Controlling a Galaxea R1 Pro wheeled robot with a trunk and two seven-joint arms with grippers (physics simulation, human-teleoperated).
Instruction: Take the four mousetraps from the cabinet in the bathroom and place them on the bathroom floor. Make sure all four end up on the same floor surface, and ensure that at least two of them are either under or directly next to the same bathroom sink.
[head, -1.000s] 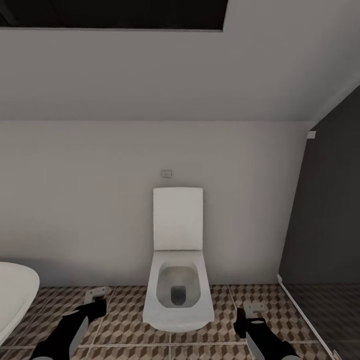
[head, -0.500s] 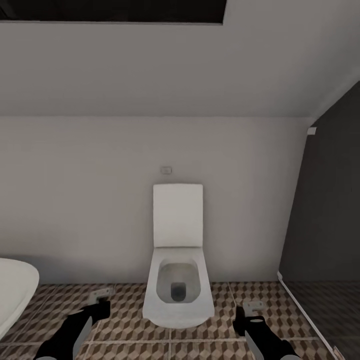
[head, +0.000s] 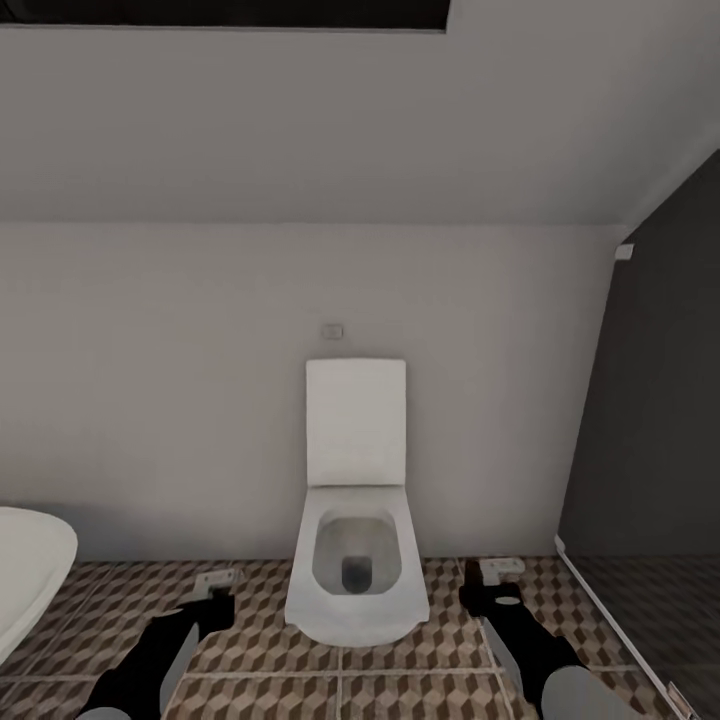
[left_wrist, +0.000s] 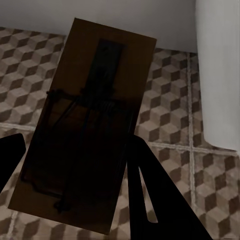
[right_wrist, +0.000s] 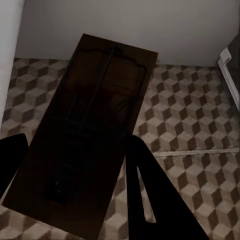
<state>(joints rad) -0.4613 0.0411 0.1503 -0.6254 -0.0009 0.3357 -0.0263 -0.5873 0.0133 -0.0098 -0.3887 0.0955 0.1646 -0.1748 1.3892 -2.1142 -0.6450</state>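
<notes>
I hold two mousetraps, one per hand. In the left wrist view a tan wooden mousetrap (left_wrist: 87, 130) with dark wire sits between the black fingers (left_wrist: 152, 195) of my left gripper (left_wrist: 75, 175), which is shut on it. My right gripper (right_wrist: 72, 175) is shut on another mousetrap (right_wrist: 87, 130). In the head view the left gripper (head: 213, 592) and its mousetrap (head: 215, 577) hover left of the toilet. The right gripper (head: 492, 583) with its mousetrap (head: 500, 566) hovers to the toilet's right. Both are over the cube-patterned bathroom floor (head: 390, 670). The cabinet is out of view.
A white toilet (head: 356, 580) with its lid up stands against the pale wall (head: 180, 400) between my arms. A white rounded basin rim (head: 30, 565) juts in at the left. A dark glass partition (head: 660, 420) with a pale floor rail (head: 610, 620) closes the right side.
The whole picture has shifted up a little, so the camera moved. Both grippers, still shut on their mousetraps, reach slightly further toward the wall, the right one more.
</notes>
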